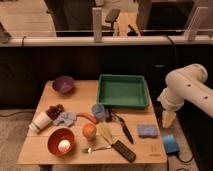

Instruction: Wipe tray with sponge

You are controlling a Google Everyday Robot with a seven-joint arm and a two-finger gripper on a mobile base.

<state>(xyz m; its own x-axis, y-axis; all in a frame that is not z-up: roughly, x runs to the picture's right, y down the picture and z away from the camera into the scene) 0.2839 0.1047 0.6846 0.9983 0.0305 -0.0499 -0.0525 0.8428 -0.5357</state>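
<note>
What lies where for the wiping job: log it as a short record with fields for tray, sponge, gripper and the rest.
tray: green tray, empty, back right of the table
sponge: blue sponge, flat near the front right edge, apart from the tray
gripper: gripper hangs beyond the table's right edge, right of the sponge, not touching it
rest: purple bowl, red bowl, orange, grapes, remote
progress: sponge not yet picked up
</note>
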